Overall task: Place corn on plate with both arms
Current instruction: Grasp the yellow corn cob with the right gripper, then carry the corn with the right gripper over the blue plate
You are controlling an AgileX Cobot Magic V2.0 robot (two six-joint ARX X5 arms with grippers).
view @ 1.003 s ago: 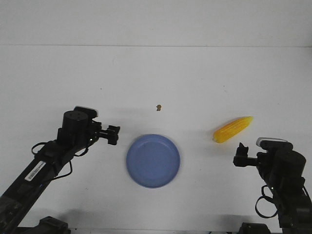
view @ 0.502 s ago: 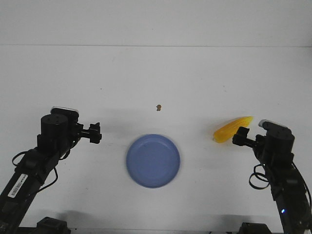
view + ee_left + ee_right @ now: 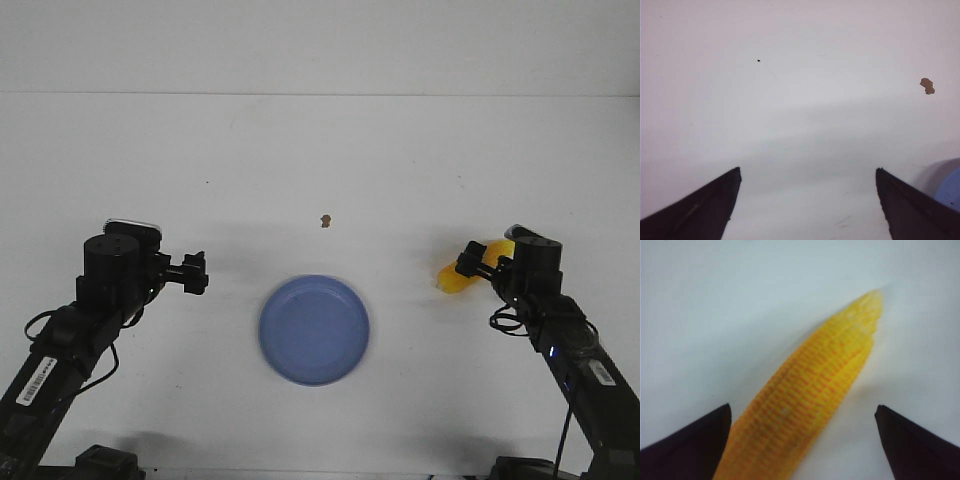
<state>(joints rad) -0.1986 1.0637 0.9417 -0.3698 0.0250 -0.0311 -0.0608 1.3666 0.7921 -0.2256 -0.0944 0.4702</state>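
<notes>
The yellow-orange corn (image 3: 452,276) lies on the white table, right of the blue plate (image 3: 314,329). My right gripper (image 3: 470,262) is open and hangs over the corn, hiding part of it in the front view. In the right wrist view the corn (image 3: 805,400) lies between the two spread black fingers (image 3: 690,450), close to one of them, its pointed end away from the wrist. My left gripper (image 3: 195,273) is open and empty, left of the plate. The left wrist view shows bare table between its fingers (image 3: 700,210) and a sliver of the plate (image 3: 951,190).
A small brown crumb (image 3: 325,220) lies on the table behind the plate; it also shows in the left wrist view (image 3: 927,85). A tiny dark speck (image 3: 208,182) sits far left. The table's far edge (image 3: 320,95) runs across the back.
My right gripper has moved forward and left until it is over the corn. My left arm drew back to the left earlier and has been still for the last half second.
</notes>
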